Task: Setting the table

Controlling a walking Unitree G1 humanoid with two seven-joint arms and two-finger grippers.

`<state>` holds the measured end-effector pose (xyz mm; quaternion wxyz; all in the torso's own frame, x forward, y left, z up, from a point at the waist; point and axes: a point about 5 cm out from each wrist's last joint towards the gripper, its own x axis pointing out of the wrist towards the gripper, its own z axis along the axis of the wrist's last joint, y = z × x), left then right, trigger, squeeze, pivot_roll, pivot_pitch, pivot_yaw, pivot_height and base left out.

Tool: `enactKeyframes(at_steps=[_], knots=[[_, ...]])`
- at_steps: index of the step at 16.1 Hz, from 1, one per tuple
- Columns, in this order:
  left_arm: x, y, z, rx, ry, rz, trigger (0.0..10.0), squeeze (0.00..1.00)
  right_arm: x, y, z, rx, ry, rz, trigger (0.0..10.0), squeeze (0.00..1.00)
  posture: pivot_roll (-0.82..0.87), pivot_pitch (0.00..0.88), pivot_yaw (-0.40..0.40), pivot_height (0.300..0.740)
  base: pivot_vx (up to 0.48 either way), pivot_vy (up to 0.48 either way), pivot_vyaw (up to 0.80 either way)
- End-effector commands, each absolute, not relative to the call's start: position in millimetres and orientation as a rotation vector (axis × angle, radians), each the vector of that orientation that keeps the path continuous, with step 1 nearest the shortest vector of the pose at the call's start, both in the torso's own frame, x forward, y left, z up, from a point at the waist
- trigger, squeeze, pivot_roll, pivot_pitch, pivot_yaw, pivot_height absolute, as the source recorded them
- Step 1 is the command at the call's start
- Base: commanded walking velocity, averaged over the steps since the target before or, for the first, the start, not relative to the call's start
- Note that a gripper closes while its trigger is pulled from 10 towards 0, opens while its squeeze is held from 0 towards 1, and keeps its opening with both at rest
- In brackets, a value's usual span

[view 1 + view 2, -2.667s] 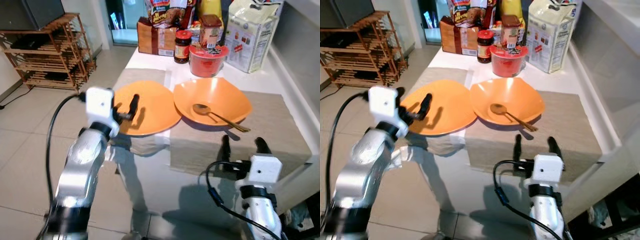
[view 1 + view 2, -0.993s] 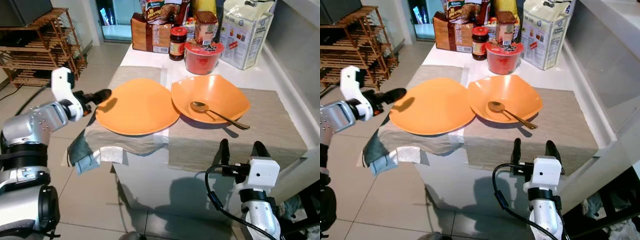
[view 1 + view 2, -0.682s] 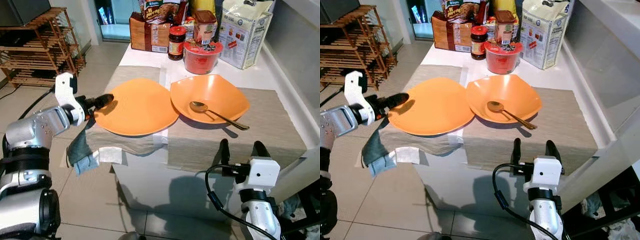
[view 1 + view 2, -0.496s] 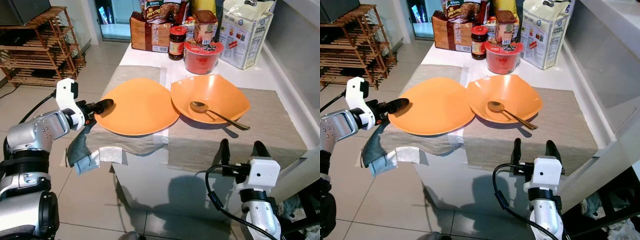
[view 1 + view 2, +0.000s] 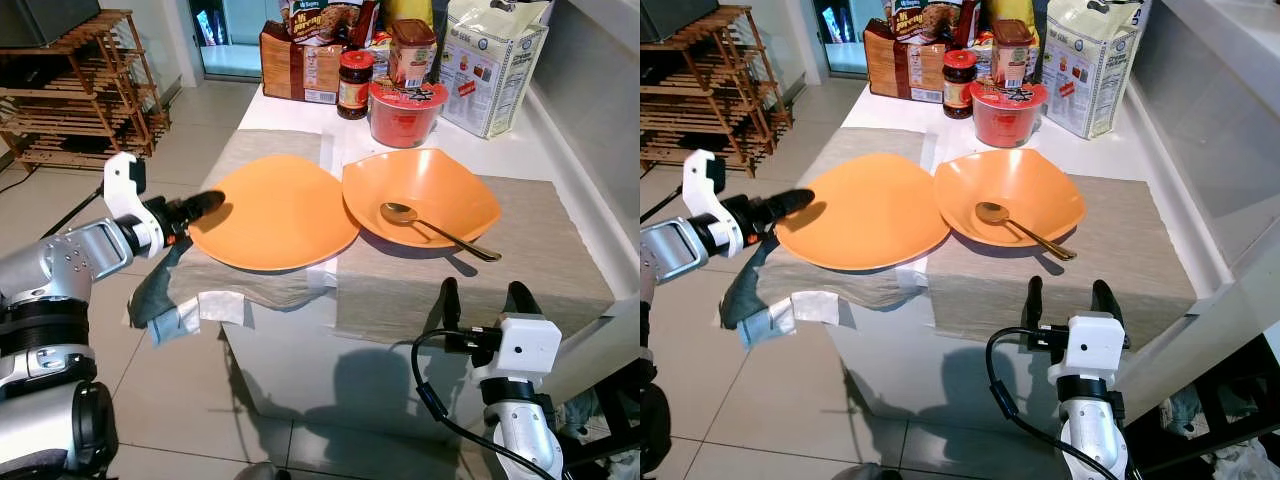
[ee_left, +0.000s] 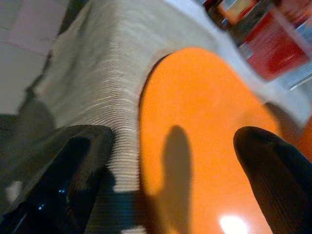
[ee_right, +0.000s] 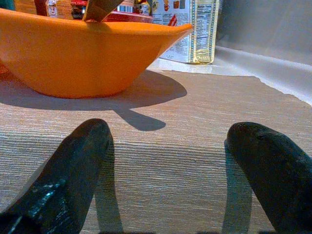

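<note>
We see a white table (image 5: 300, 330) with 2 beige placemats side by side. The left placemat (image 5: 235, 280) droops over the table's left edge, and the right placemat (image 5: 520, 260) hangs over the near edge. An orange plate (image 5: 275, 212) sits on the left placemat, and just beside it an orange bowl (image 5: 425, 195) sits on the right placemat, their rims touching or nearly so. A gold spoon (image 5: 435, 230) lies in the bowl with its handle over the near right rim. The left gripper (image 5: 200, 207) is at the plate's left edge; in the left wrist view its 2 fingers (image 6: 68, 170) stand spread apart, one on the placemat side and one over the plate, gripping nothing we can confirm. The right gripper (image 5: 478, 300) hovers at the near edge of the right placemat, fingers parted and empty, pointing toward the bowl. At the far end of the table we see a red noodle cup (image 5: 405, 110), a dark jar with a red lid (image 5: 352, 82), a brown-lidded jar (image 5: 412, 52), a brown snack box (image 5: 300, 65) and a white bag (image 5: 495, 65). A wooden rack (image 5: 80, 90) stands on the tiled floor to the left.
</note>
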<state>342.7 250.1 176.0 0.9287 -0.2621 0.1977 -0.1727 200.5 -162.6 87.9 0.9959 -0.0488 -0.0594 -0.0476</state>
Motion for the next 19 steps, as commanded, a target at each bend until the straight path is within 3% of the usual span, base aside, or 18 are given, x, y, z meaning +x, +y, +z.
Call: enactKeyframes(at_steps=[1, 3, 8, 9, 12, 14, 16, 19], knots=[[345.2, 242.9, 189.2, -0.571, 0.366, -0.395, 10.0, 0.00, 201.7, -162.2, 86.5, -0.098, -0.105, -0.089, 10.0, 0.00, -0.04, 0.017, 0.020, 0.727, 0.000, 0.000, 0.00], [342.6, 231.6, 191.8, -0.657, 0.373, -0.443, 10.0, 0.00, 202.1, -162.0, 86.7, -0.100, -0.106, -0.086, 10.0, 0.00, -0.04, 0.019, 0.017, 0.727, 0.000, 0.000, 0.00], [341.6, 225.9, 194.3, -0.615, 0.365, -0.431, 10.0, 0.00, 202.0, -161.3, 86.7, -0.100, -0.102, -0.084, 10.0, 0.00, -0.04, 0.021, 0.015, 0.727, 0.000, 0.000, 0.00], [343.3, 237.1, 186.2, -0.471, 0.377, -0.322, 10.0, 0.00, 201.8, -160.5, 86.0, -0.099, -0.099, -0.083, 10.0, 0.00, -0.03, 0.024, 0.018, 0.727, 0.000, 0.000, 0.00], [345.2, 245.6, 181.5, -0.314, 0.354, -0.224, 10.0, 0.00, 201.6, -159.9, 85.6, -0.099, -0.096, -0.083, 10.0, 0.00, -0.04, 0.024, 0.019, 0.727, 0.000, 0.000, 0.00], [348.6, 258.6, 176.4, -0.033, 0.314, -0.075, 10.0, 0.00, 201.5, -159.5, 85.4, -0.100, -0.094, -0.081, 10.0, 0.00, -0.04, 0.024, 0.019, 0.727, 0.000, 0.000, 0.00], [348.6, 263.2, 179.5, 0.095, 0.265, -0.016, 10.0, 0.00, 201.2, -159.8, 85.7, -0.101, -0.094, -0.082, 10.0, 0.00, -0.04, 0.027, 0.018, 0.727, 0.000, 0.000, 0.00], [345.5, 265.0, 211.2, 0.152, 0.111, -0.009, 10.0, 0.00, 199.3, -161.0, 85.4, -0.102, -0.090, -0.083, 10.0, 0.00, -0.04, 0.031, 0.017, 0.727, 0.000, 0.000, 0.00]])
